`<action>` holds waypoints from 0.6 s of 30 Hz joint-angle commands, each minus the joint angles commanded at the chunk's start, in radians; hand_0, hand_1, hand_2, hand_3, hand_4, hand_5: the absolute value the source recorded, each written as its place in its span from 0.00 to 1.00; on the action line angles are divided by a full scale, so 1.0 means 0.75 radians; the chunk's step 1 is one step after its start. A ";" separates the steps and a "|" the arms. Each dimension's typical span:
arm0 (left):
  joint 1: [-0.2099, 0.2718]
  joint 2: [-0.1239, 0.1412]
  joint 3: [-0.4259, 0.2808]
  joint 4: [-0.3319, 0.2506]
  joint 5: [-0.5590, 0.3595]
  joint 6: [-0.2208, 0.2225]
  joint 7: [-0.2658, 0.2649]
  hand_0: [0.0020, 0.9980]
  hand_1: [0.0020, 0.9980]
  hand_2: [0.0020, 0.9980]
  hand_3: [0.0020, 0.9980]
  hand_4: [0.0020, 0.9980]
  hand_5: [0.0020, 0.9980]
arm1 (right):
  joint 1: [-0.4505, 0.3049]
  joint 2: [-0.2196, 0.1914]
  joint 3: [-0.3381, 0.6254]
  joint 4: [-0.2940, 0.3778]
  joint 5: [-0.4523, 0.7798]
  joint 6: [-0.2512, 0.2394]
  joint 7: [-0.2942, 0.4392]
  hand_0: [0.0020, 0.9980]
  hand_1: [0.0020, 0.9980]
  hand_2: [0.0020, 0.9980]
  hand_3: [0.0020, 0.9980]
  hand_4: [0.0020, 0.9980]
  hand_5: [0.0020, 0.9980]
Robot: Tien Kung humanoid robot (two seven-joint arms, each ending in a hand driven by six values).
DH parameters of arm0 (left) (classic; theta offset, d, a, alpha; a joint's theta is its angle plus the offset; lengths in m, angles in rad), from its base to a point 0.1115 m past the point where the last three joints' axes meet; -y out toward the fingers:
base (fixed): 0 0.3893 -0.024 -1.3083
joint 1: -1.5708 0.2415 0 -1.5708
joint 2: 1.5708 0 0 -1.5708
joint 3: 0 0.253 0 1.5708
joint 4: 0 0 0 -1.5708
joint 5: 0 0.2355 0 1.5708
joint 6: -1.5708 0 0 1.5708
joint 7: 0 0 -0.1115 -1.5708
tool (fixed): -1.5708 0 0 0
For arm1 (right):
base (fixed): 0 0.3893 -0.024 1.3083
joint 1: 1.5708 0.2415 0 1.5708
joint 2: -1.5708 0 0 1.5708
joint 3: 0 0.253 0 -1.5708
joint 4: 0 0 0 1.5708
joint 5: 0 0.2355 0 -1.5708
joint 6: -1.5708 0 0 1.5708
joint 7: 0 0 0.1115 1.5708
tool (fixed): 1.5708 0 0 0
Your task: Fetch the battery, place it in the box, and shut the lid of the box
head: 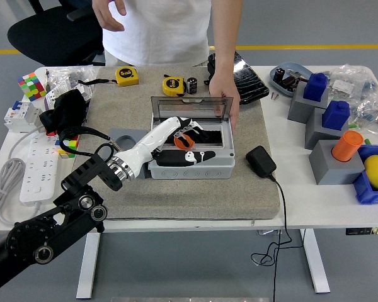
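Observation:
A grey box (190, 167) sits on the grey mat, its clear lid (189, 107) standing upright at the back. A person's hand (222, 93) rests on the lid's right corner and holds it up. My left hand (186, 138) reaches from the lower left into the box opening, with its fingers shut on an orange battery (182, 142). The battery is low in the left part of the opening, partly hidden by my fingers. My thumb lies along the box's front rim. The right arm is out of sight.
Behind the box lie two yellow tape measures (127, 75), a small black cylinder (192, 85) and a black case (244, 78). A black adapter (261, 161) with its cable lies right of the box. Grey and blue blocks (322, 119) crowd the right, a power strip (33, 173) the left.

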 joint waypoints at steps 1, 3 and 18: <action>-0.002 -0.007 0.003 0.009 0.001 0.000 -0.002 0.45 0.61 0.59 0.57 0.92 0.54 | 0.000 0.001 0.001 0.000 -0.001 0.000 0.000 0.58 0.63 0.66 0.57 0.97 0.47; -0.004 -0.016 0.004 0.023 0.002 0.002 -0.006 0.45 0.61 0.59 0.57 0.92 0.54 | 0.001 0.001 0.000 0.002 -0.003 -0.001 0.001 0.58 0.63 0.66 0.57 0.97 0.47; 0.041 0.045 -0.064 0.062 0.019 0.003 -0.015 0.45 0.61 0.59 0.57 0.91 0.54 | 0.000 -0.002 -0.004 0.006 -0.018 -0.002 0.002 0.58 0.62 0.66 0.57 0.97 0.47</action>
